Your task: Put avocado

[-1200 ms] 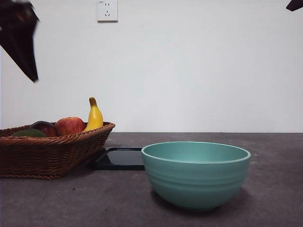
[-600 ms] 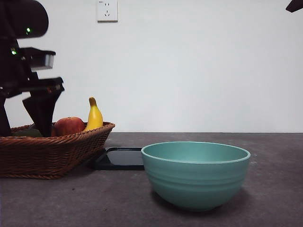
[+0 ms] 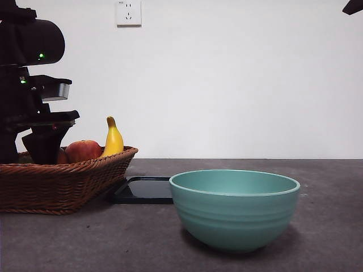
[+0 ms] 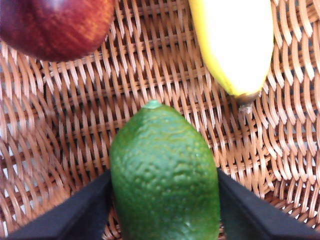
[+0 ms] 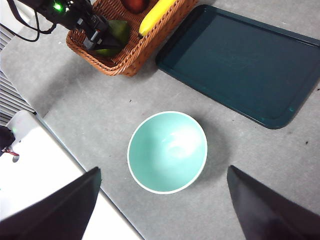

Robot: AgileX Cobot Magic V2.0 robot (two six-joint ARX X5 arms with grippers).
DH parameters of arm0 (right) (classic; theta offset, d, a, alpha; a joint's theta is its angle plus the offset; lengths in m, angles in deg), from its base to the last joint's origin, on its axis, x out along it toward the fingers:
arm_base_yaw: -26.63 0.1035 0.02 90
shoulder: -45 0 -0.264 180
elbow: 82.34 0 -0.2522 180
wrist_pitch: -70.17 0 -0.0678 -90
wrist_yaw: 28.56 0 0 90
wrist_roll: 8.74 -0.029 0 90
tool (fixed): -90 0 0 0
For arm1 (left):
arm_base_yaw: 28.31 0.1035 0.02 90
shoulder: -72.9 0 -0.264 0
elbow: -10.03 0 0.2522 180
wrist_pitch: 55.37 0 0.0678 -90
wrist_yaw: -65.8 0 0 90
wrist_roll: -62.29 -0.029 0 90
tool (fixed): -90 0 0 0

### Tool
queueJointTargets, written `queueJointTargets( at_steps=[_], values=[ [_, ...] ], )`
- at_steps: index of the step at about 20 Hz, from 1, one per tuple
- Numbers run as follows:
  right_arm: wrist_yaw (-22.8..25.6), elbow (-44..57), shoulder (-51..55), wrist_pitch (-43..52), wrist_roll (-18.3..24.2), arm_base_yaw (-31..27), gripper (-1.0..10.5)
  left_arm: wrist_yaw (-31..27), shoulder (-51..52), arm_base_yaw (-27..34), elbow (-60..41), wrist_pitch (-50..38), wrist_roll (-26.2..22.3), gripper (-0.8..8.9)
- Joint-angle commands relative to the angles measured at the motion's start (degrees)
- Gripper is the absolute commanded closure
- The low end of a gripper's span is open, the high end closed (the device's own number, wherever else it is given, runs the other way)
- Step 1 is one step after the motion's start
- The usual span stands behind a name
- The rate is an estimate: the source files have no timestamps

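Sitting in the basket [image 4: 60,150], the avocado [image 4: 165,175] has the left tool [image 4: 165,210] spread around it, one jaw on each side, close to its skin. A red apple [image 4: 55,25] and a banana [image 4: 235,45] lie near it in the basket. Beside the basket are a dark tray [image 5: 245,60] and a teal bowl [image 3: 235,207] on the grey surface [image 3: 329,226]. High above the bowl, the right tool [image 5: 160,210] is spread wide. No writing can be read.

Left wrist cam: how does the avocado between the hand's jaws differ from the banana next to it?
The avocado is dull green with pebbly skin; the banana is smooth and yellow. The avocado is plump and oval, the banana long and tapering to a stem end. The avocado sits between the open jaws of the left hand; the banana lies outside them. Both rest in the wicker basket.
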Motion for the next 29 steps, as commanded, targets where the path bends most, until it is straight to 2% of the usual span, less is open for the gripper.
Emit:
queueJointTargets(
  at_steps=[1, 6, 10, 12, 15, 17, 23, 29],
  values=[
    [0.0, -1.1, -0.5, 0.5, 0.2, 0.3, 5.4, -0.3, -0.8, -0.2, 1.2, -0.1, -0.3, 5.56],
    [0.0, -1.1, -0.5, 0.5, 0.2, 0.3, 5.4, -0.2, 0.8, -0.4, 4.3, 1.5, -0.3, 5.72],
    [0.1, -1.1, -0.5, 0.6, 0.2, 0.3, 5.4, 0.4, 6.0, -1.9, 8.8, 5.0, -0.3, 5.76],
    [0.1, -1.1, -0.5, 0.6, 0.2, 0.3, 5.4, 2.8, 9.6, -3.8, 10.6, 6.6, -0.3, 5.76],
    [0.1, -1.1, -0.5, 0.6, 0.2, 0.3, 5.4, 9.7, 15.0, -8.7, 11.4, 6.2, 1.7, 5.76],
    [0.1, -1.1, -0.5, 0.6, 0.2, 0.3, 5.4, 12.0, 16.5, -13.7, 11.4, 5.7, 2.8, 5.76],
    [0.3, -1.1, -0.5, 0.3, 0.1, 0.3, 5.4, 12.0, 11.2, -29.3, 11.4, -0.7, 6.1, 5.76],
    [1.8, -1.1, -0.5, -0.8, 0.1, 0.2, 5.4, 11.5, -0.5, -36.7, 11.4, -6.1, 6.0, 5.76]
  ],
)
